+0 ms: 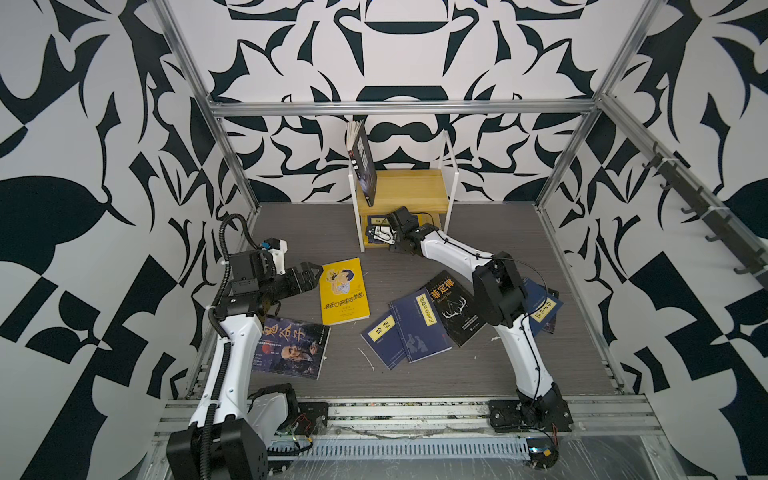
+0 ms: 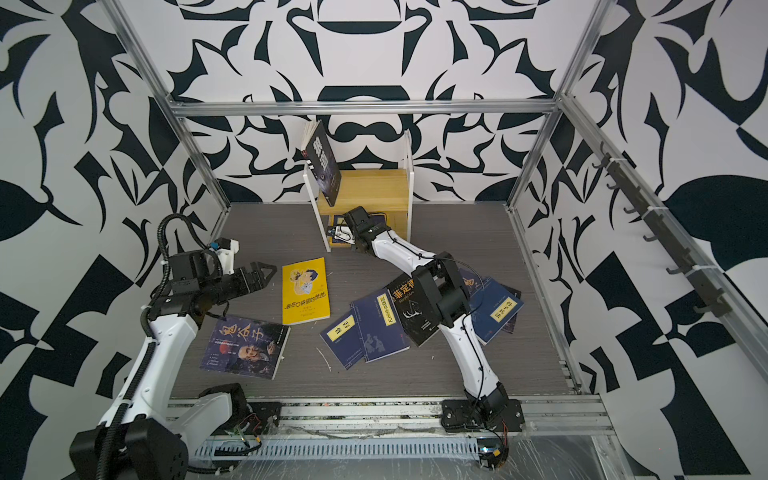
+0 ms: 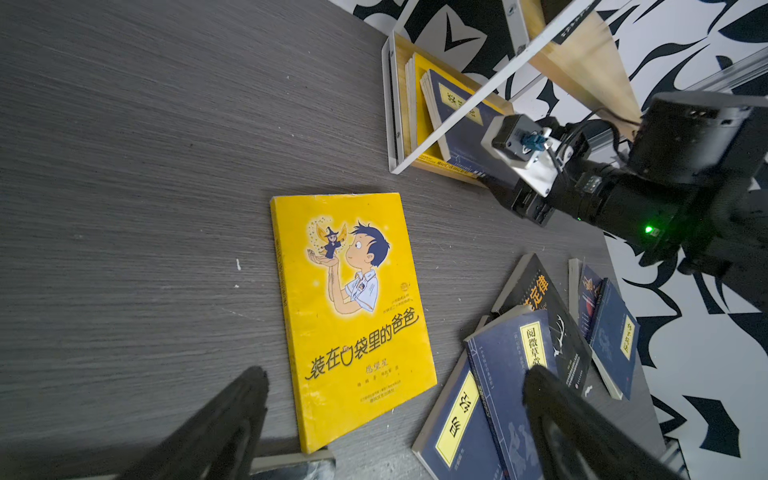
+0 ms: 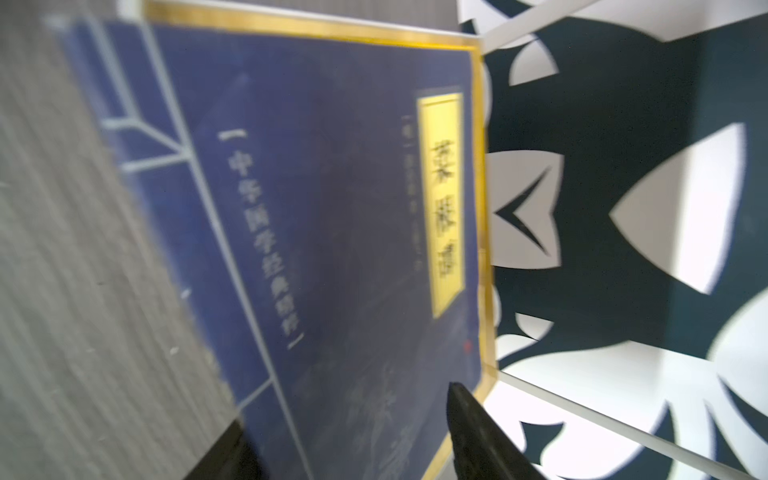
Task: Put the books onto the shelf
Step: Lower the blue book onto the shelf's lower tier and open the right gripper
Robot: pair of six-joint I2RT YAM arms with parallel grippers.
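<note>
In both top views the shelf (image 1: 415, 189) (image 2: 370, 189) stands at the far edge of the bench (image 1: 291, 224). A black book (image 1: 365, 166) (image 2: 324, 162) leans tilted on its upper board. The right arm (image 1: 449, 249) reaches into the lower tier, and its tip is hidden there. The left fingers (image 1: 309, 272) hang spread wide and empty above the bench. The yellow book (image 1: 344, 291) lies flat just beside their tips. Behind them, under that arm, lies a dark book (image 2: 245, 340) titled 鬼谷子. Past the yellow book from those fingers lies the antler book (image 1: 455, 309), which shows 菲定律 in gold.

In the left wrist view the left fingers (image 3: 232, 415) stand far apart with nothing between them but air. The yellow book (image 3: 353, 316) lies ahead of them. Its title, under a cartoon boy, reads 装在口袋里的爸爸. Close by one finger a navy book (image 3: 498, 361) bears a yellow label reading 阅微草堂. It overlaps the antler book (image 3: 569, 345). Farther ahead, the shelved navy book (image 3: 461, 145) lies flat in the lower tier.

In the right wrist view the right fingers (image 4: 473, 428) are parted and pinch nothing. The shelved navy book (image 4: 332, 228) lies blurred just ahead of them. Its yellow label reads 菜根谭, and a white line on the cover reads 中华国学经典精粹.
</note>
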